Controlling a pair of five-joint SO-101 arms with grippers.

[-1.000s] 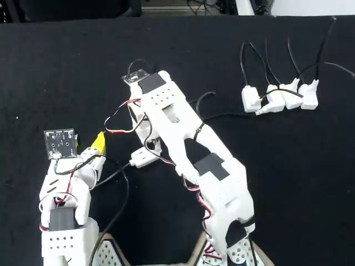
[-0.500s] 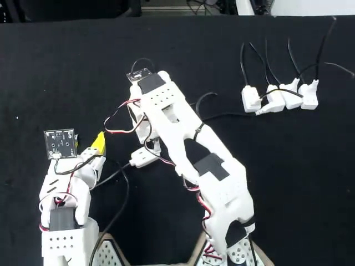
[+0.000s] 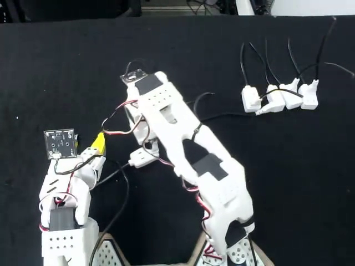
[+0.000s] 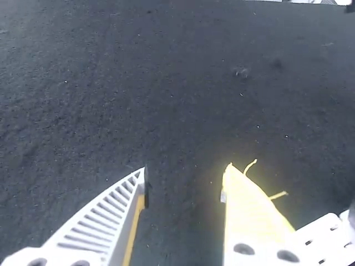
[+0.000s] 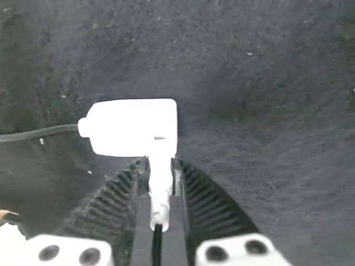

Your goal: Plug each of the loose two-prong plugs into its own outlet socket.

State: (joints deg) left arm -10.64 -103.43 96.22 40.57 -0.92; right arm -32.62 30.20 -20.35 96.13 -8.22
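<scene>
White plastic robot arms: two, left arm and right arm.
Black cloth table: one.
White rounded socket block on thin black cord: one.
Narrow white two-prong plug touching socket block: one.
Row of white plastic plug-and-socket units, well apart from socket block: four units.
Black cords leaving that row, on side away from socket block: about five, exact count unclear.
Small square dark circuit boards: two, one near socket block on left arm, one on right arm.

R arm over white socket; white plugs clustered far right.
</scene>
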